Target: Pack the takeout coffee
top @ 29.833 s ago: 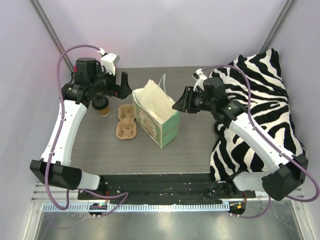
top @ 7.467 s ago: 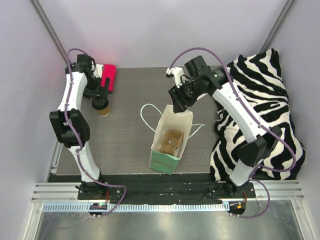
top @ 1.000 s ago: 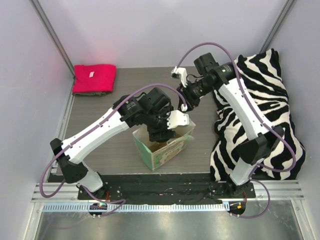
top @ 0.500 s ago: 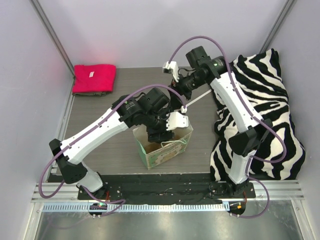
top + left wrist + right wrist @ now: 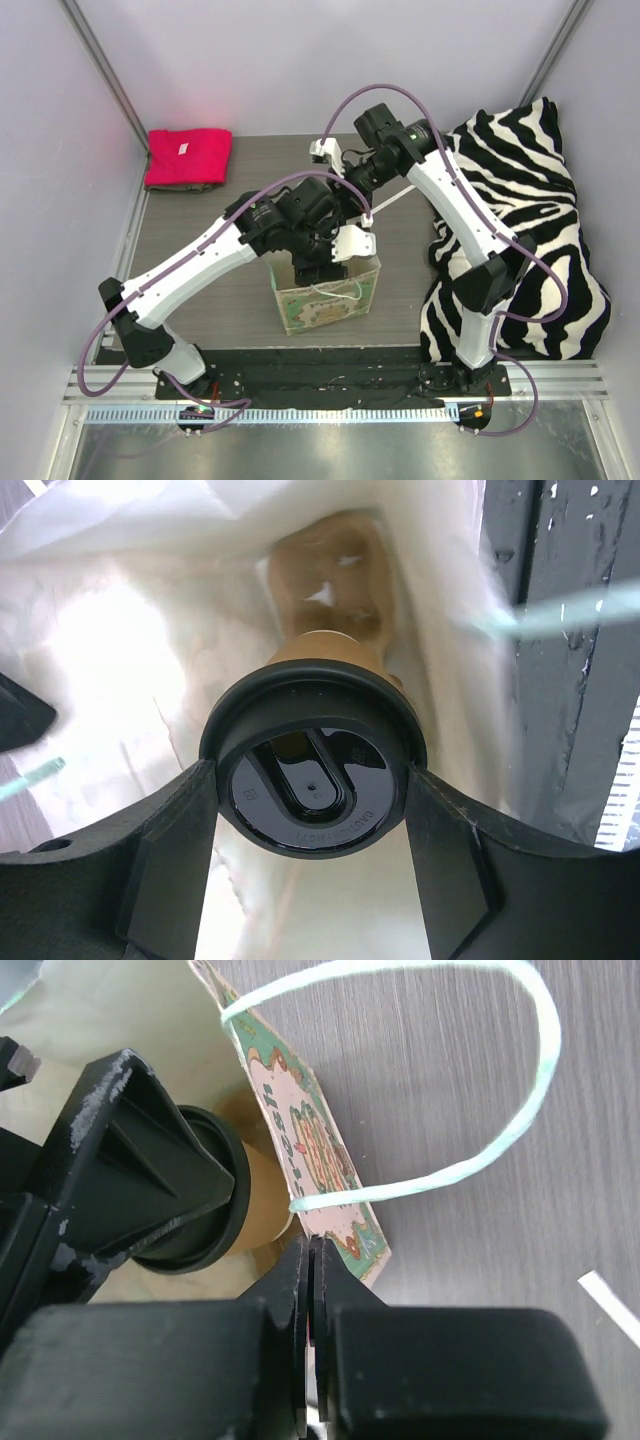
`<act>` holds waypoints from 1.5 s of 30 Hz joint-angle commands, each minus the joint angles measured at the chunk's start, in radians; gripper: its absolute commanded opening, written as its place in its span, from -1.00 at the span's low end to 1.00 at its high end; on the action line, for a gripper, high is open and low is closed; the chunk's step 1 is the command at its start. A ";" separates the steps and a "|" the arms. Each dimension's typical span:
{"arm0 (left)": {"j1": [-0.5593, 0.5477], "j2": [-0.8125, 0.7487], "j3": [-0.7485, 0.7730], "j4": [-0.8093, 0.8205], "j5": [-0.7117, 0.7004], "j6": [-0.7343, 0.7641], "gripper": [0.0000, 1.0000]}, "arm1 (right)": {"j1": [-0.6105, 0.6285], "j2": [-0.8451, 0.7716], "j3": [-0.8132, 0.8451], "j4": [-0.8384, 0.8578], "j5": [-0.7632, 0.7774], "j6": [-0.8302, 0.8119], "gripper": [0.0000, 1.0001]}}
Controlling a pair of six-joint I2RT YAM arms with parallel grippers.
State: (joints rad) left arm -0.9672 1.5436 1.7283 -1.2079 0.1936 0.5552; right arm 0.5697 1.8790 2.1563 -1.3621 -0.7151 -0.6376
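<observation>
Seen from both wrists: left end effector (image 5: 312, 778) clamped on the black lid (image 5: 310, 805) of the takeout coffee (image 5: 325, 645), down inside the paper bag (image 5: 130, 670), over the pulp cup carrier (image 5: 330, 570). From above, hidden by the arm. Seen from the right wrist: right end effector (image 5: 311, 1250) pressed shut at the bag's rim beside the cup; paper caught or not, cannot tell. Bag upright on the counter (image 5: 480, 1290).
</observation>
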 commanded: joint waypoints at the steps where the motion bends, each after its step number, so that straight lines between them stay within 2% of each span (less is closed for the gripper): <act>1: 0.018 -0.050 -0.022 0.024 -0.022 -0.029 -0.46 | -0.001 -0.052 -0.033 0.043 0.034 0.104 -0.98; 5: 0.062 -0.069 -0.065 0.033 -0.020 -0.049 -0.47 | -0.002 -0.208 -0.185 0.255 0.115 0.222 -0.98; 9: 0.067 -0.108 -0.130 0.064 -0.025 -0.046 -0.49 | 0.001 -0.265 -0.279 0.288 0.103 0.273 -0.93; 10: 0.067 -0.117 -0.136 0.068 -0.019 -0.044 -0.49 | 0.001 -0.262 -0.282 0.282 0.100 0.274 -0.58; 11: 0.067 -0.119 -0.144 0.073 -0.008 -0.043 -0.49 | 0.001 -0.258 -0.282 0.275 0.095 0.273 -0.37; 13: 0.067 -0.116 -0.144 0.073 0.003 -0.038 -0.49 | 0.001 -0.230 -0.264 0.270 0.085 0.271 -0.04; 15: 0.067 -0.114 -0.142 0.071 0.004 -0.031 -0.49 | 0.002 -0.190 -0.218 0.252 0.065 0.262 0.12; 21: 0.067 -0.108 -0.138 0.070 0.003 -0.023 -0.50 | 0.021 -0.109 -0.130 0.161 0.026 0.201 0.32; 31: 0.067 -0.114 -0.160 0.077 0.012 -0.024 -0.50 | 0.050 -0.119 -0.184 0.199 0.051 0.177 0.45; 34: 0.067 -0.116 -0.173 0.082 0.007 -0.023 -0.51 | 0.055 -0.119 -0.202 0.248 0.052 0.196 0.42; 37: 0.070 -0.120 -0.188 0.094 -0.002 -0.034 -0.51 | 0.062 -0.116 -0.216 0.264 0.062 0.191 -0.07; 38: 0.073 -0.120 -0.187 0.097 -0.003 -0.043 -0.52 | 0.061 -0.122 -0.226 0.279 0.068 0.196 -0.52; 40: 0.087 -0.114 -0.174 0.094 0.006 -0.057 -0.52 | 0.062 -0.165 -0.280 0.370 0.101 0.255 -0.91; 41: 0.087 -0.114 -0.174 0.093 0.004 -0.060 -0.53 | 0.061 -0.187 -0.300 0.408 0.115 0.278 -0.98; 45: 0.088 -0.148 -0.225 0.137 -0.028 -0.066 -0.54 | 0.062 -0.299 -0.401 0.584 0.212 0.378 -0.98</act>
State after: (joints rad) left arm -0.8860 1.4570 1.5364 -1.1400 0.1825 0.5060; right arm 0.6273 1.7199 1.8065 -0.9951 -0.5995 -0.3637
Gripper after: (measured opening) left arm 0.721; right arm 0.043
